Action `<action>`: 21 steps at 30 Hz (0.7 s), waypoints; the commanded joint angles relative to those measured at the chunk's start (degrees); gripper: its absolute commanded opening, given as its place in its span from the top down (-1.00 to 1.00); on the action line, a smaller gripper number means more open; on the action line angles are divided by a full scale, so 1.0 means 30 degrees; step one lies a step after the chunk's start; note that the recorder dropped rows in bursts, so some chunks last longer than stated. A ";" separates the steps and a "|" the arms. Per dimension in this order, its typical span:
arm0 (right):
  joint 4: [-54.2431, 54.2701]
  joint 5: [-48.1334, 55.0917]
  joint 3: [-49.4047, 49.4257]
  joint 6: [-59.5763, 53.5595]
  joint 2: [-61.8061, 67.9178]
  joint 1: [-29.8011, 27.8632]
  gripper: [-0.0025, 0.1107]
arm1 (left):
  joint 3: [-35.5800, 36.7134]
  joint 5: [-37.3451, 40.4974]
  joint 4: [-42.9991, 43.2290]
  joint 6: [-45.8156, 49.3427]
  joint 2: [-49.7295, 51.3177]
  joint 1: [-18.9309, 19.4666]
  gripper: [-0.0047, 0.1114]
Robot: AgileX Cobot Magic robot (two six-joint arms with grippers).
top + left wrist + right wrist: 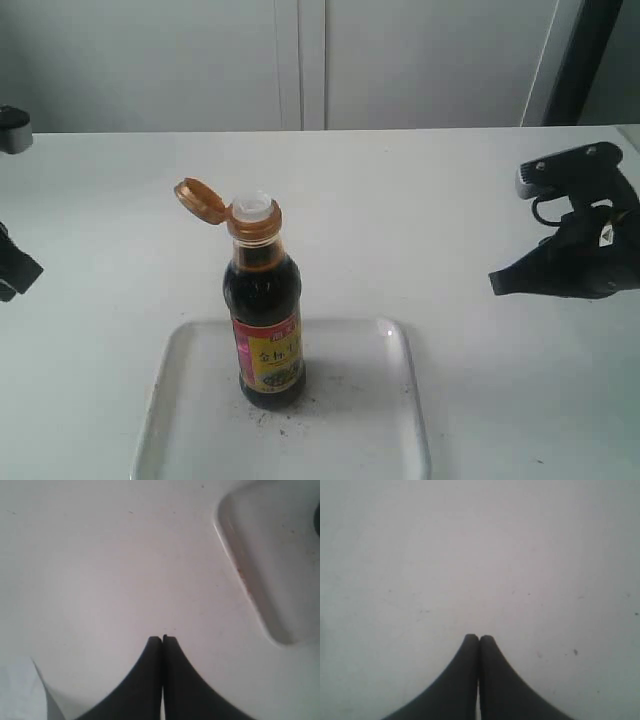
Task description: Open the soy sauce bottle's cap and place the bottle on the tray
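Observation:
The soy sauce bottle (265, 318) stands upright on the tray (370, 420), near its middle. Its orange-gold cap (200, 200) is flipped open to the left on its hinge, and the white spout (253, 206) is bare. At the far left edge of the exterior view sits my left gripper (12, 272), well away from the bottle; the left wrist view shows my left gripper (162, 638) shut and empty over bare table, with a corner of the tray (250, 590) beside it. My right gripper (497, 282) rests at the right, also away from the bottle. The right wrist view shows the right gripper (479, 637) shut and empty.
The white table (440, 210) stretches round the tray, with a white wall behind it. Dark specks lie on the tray at the bottle's foot. A black post shows at the upper right.

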 commanded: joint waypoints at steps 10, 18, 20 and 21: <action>0.2117 0.5866 -0.3294 -0.0576 0.0032 0.2163 0.96 | -0.0100 0.3518 -0.1854 0.1328 0.1937 0.2019 0.92; 0.0440 1.4329 -0.6416 -0.2234 -0.0061 0.1923 0.96 | -0.0100 0.4134 -0.1813 0.1169 0.1745 0.4985 0.92; -0.0085 1.5439 -0.6753 -0.2234 -0.0353 0.1527 0.96 | -0.0100 0.4077 -0.1718 0.1134 0.1364 0.5177 0.92; -0.0081 1.5663 -0.6829 -0.2234 -0.0608 0.1247 0.96 | -0.0100 0.3982 -0.1631 0.1134 0.1161 0.5219 0.92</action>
